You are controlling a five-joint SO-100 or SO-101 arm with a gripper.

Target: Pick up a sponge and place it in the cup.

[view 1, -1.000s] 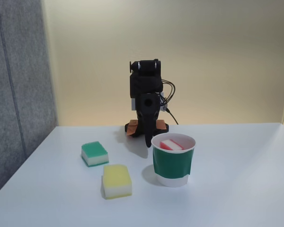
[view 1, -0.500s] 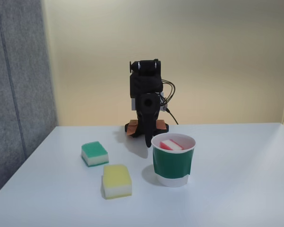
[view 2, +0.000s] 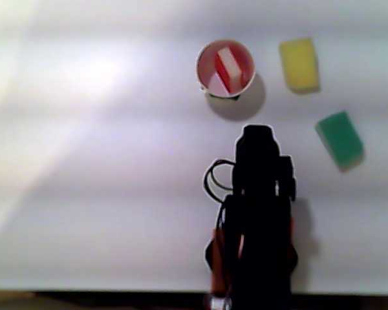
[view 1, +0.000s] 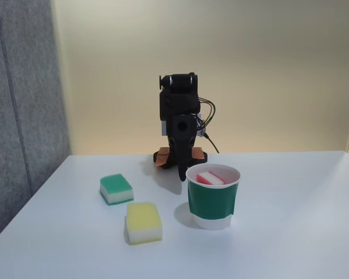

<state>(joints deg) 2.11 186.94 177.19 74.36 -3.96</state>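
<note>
In the fixed view we see the sponge [view 1: 209, 178] already lying inside the cup [view 1: 213, 200], tipped on a slant, its red side and white layer peeking over the rim. The cup stands upright on the white table [view 1: 291, 221], just in front of the arm [view 1: 179, 125]. The gripper [view 1: 180, 171] hangs down behind the cup, dark and folded close to the arm – we cannot tell if its fingers are apart or together, but nothing seems to be in them. A green sponge [view 1: 116, 189] and a yellow sponge [view 1: 143, 222] sit to the left of the cup in this view, apart from it and from each other. In the other view we look down from above – the sponge [view 2: 227, 66] leans across the inside of the cup [view 2: 208, 87], the yellow sponge [view 2: 299, 63] and green sponge [view 2: 339, 137] lie off to the right, and the arm [view 2: 257, 219] is a dark shape near the bottom. We think the job looks done. We guess the sponge is light and squishy, so it would bend under a hard squeeze; a soft pinch across its two long sides, near the middle, should hold it well. The paper cup looks light too, so a bump could tip it.
</note>
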